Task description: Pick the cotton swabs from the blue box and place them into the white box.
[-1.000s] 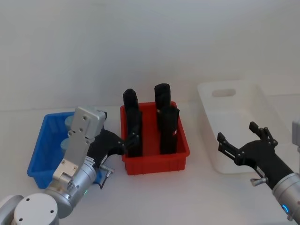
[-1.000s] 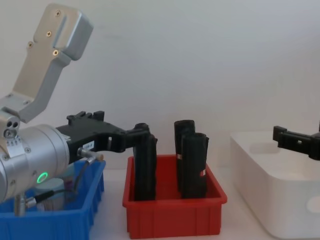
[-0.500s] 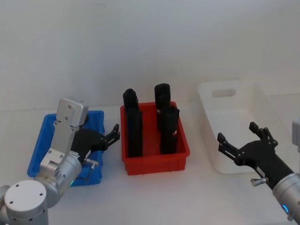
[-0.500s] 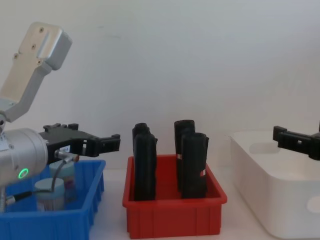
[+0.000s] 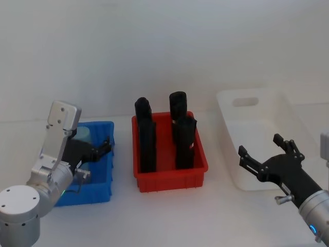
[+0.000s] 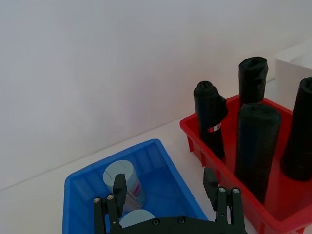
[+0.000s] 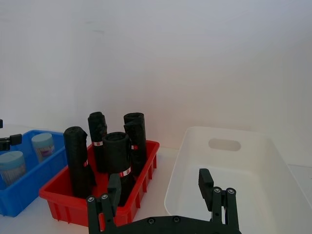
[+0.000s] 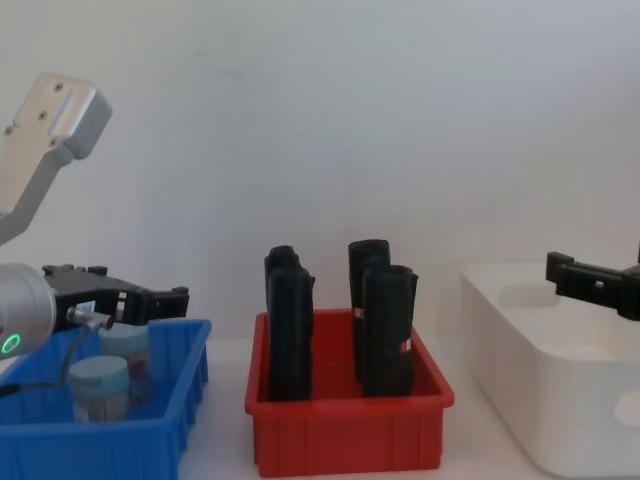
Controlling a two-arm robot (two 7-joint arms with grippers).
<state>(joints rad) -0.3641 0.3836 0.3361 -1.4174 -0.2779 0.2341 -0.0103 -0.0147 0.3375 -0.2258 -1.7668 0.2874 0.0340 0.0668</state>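
Two cotton swabs (image 8: 98, 388) (image 8: 128, 350), four black tubes (image 5: 143, 109) (image 5: 178, 101) (image 5: 147, 144) (image 5: 185, 141), one blue box (image 5: 90, 194), red bin (image 5: 169, 181), white box (image 5: 257, 126)

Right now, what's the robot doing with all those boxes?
The robot's left hand hovers open over the blue box, by the two jars of cotton swabs inside; it holds nothing yet. The right hand waits open in front of the white box, which looks empty. The red bin of black tubes sits between the two boxes.

right end effector (image 7: 160, 176): spread | blue box (image 7: 18, 199): apparently two cotton swabs (image 7: 43, 145)
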